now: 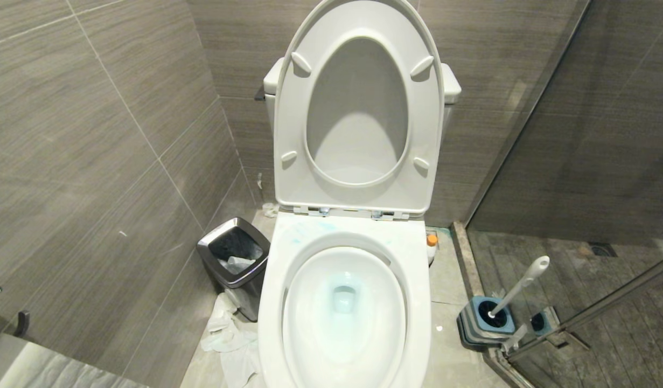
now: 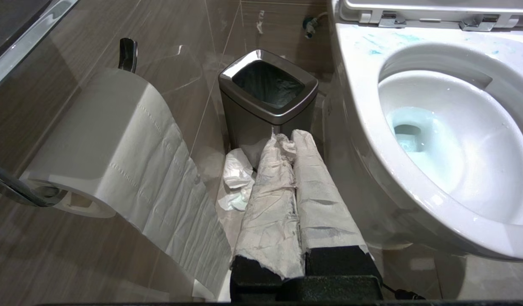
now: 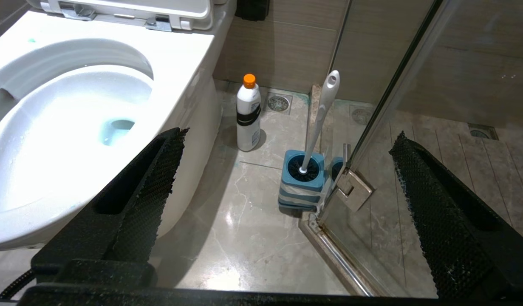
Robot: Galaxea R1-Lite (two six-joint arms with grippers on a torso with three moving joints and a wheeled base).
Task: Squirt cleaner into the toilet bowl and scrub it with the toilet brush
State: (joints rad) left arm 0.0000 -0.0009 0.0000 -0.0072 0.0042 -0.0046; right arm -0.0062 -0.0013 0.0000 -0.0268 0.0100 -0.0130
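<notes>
The white toilet bowl (image 1: 414, 280) stands open, its seat and lid raised, with pale turquoise water in the basin and blue smears on the back rim (image 2: 388, 40). The cleaner (image 3: 248, 114), orange-capped, stands on the floor right of the toilet (image 1: 431, 241). The toilet brush (image 3: 321, 110) sits in its blue-and-grey holder (image 3: 301, 185) by the glass door, white handle leaning (image 1: 517, 291). My left gripper (image 2: 286, 138) hangs left of the bowl, its paper-wrapped fingers shut with nothing between them. My right gripper (image 3: 289, 135) hangs wide open and empty above the floor, well short of bottle and brush. Neither arm shows in the head view.
A steel-rimmed waste bin (image 1: 234, 258) stands left of the toilet, with crumpled paper (image 1: 229, 334) on the floor before it. A paper roll (image 2: 100, 140) hangs on the left wall. A glass shower door (image 3: 393, 85) with a metal hinge (image 3: 357, 191) borders the right. A floor drain (image 3: 278, 103) lies behind the bottle.
</notes>
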